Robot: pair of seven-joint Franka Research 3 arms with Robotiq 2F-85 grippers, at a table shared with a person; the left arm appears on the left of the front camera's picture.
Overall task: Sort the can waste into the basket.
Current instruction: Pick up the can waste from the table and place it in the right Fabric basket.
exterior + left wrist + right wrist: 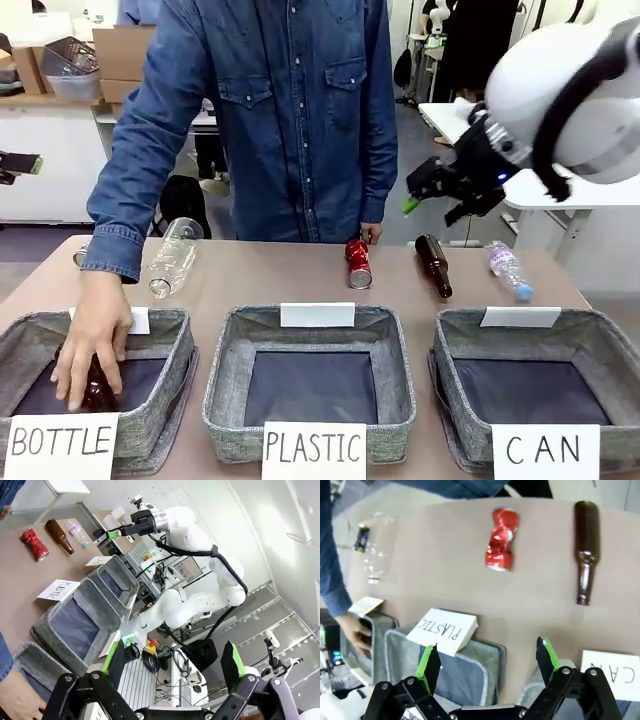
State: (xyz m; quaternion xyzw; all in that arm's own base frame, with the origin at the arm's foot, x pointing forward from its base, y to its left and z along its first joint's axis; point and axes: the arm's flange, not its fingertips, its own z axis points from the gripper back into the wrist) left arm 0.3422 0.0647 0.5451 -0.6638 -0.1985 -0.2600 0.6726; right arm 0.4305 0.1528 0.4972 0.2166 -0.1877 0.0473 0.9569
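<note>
Front view: red can (pixel 358 264) lies on table (pixel 260 285), apart from CAN basket (pixel 610 342). Left gripper (pixel 172 657), right gripper (pixel 487 656): jaws spread, empty.

- Right arm (pixel 570 95): glossy white rounded shell, black cable looped across it, black wrist unit.
- Right jaws: black linkage, bright green pads (pixel 547 653), silver screws at the pivots.
- Left jaws: same black linkage, green pads (pixel 235 662), silver pivot screws.
- Person (pixel 290 120): blue denim shirt, two buttoned flap chest pockets, buttoned cuff on the sleeve (pixel 125 170).
</note>
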